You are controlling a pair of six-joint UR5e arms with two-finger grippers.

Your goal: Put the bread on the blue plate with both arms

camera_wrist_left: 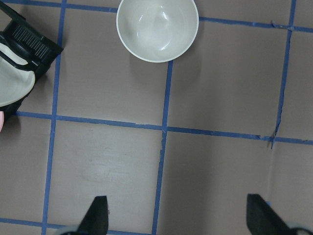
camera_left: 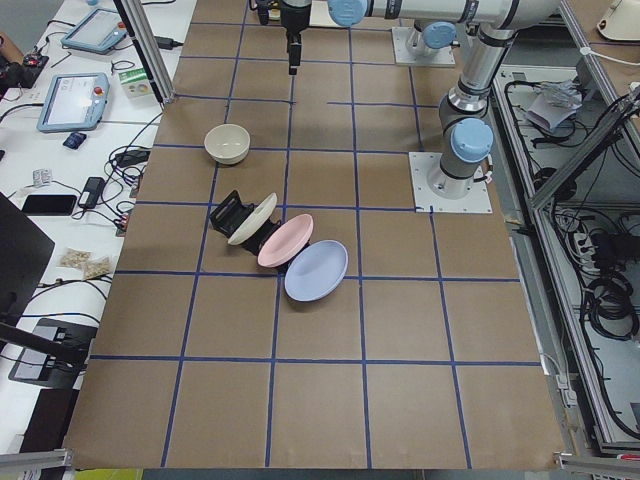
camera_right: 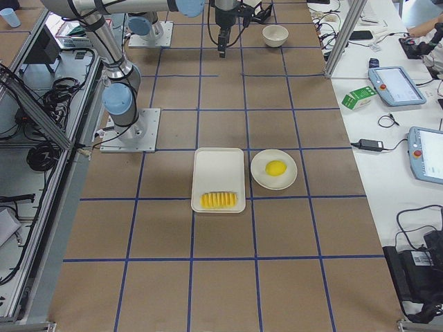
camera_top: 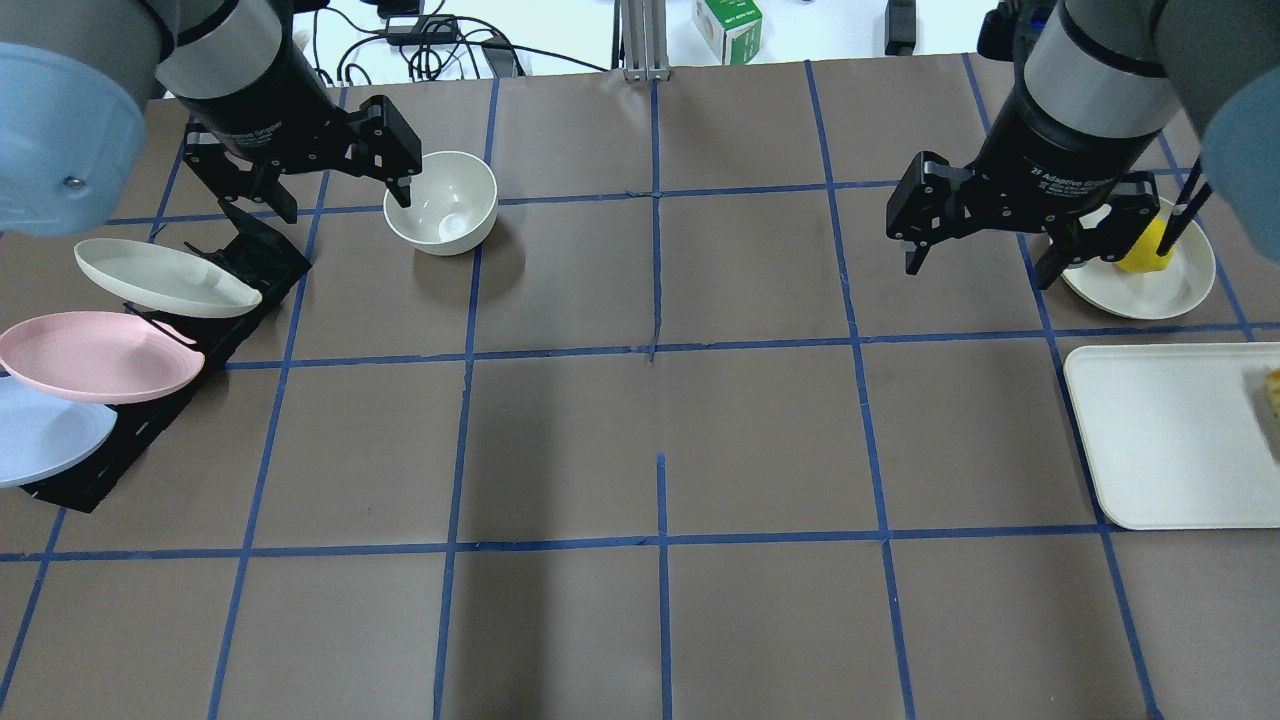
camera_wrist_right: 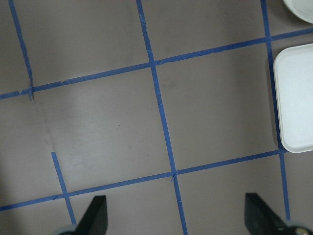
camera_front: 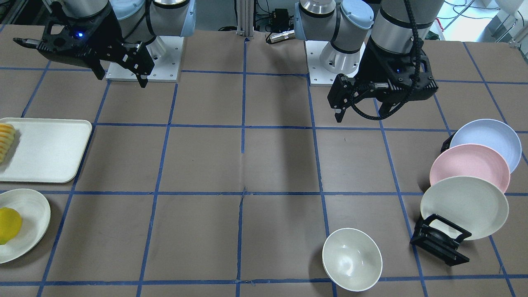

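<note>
Bread (camera_right: pixel 219 200) on white tray (camera_right: pixel 219 166), blue plate (camera_front: pixel 486 140) leaning in black rack (camera_front: pixel 441 243)

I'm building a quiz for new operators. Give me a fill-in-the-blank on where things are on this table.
The bread lies on the cream ____.
In the black rack, the blue plate leans right beside the ____ plate.
The left gripper and right gripper both stand ____, holding nothing.
Missing words: tray, pink, open.
</note>
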